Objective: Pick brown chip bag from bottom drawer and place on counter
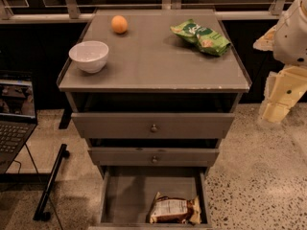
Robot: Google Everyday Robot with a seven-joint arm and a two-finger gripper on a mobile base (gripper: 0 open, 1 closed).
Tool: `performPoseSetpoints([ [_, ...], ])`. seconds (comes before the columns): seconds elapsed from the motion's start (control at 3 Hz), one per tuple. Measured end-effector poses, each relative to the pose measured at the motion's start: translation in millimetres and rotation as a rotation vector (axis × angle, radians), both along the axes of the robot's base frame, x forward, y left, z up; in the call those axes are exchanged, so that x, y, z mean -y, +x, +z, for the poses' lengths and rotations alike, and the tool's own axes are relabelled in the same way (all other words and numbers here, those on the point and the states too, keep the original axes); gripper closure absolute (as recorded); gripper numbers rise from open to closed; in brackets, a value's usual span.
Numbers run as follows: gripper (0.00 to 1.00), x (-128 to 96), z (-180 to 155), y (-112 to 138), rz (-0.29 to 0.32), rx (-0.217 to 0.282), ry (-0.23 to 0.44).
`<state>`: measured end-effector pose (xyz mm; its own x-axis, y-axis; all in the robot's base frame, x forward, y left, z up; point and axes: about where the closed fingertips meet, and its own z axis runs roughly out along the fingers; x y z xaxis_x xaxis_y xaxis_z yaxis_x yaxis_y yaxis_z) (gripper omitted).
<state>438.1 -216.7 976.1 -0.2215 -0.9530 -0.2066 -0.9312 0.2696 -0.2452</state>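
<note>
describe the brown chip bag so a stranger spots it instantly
The grey cabinet left of the gripper has its bottom drawer pulled open. In its front right corner lies the brown chip bag, dark with a white label, unlike the green chip bag up on the counter.

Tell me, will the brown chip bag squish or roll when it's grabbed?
Probably floppy: the brown chip bag looks crinkled. Likely light, since it looks puffy. It lies flat in the bottom drawer, so rolling seems unlikely. The gripper hangs at right, beside the counter.
</note>
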Motion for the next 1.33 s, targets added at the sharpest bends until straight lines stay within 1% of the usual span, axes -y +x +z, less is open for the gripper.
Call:
performPoseSetpoints([
  [0.33,0.00,0,0,0,0.000,0.000,0.000],
  [0.67,0.00,3,1,-6,0.004,0.026,0.020],
  [1.0,0.00,21,-33,-23,0.010,0.038,0.101],
  [1.33,0.00,49,-131,-41,-0.021,0.003,0.281],
])
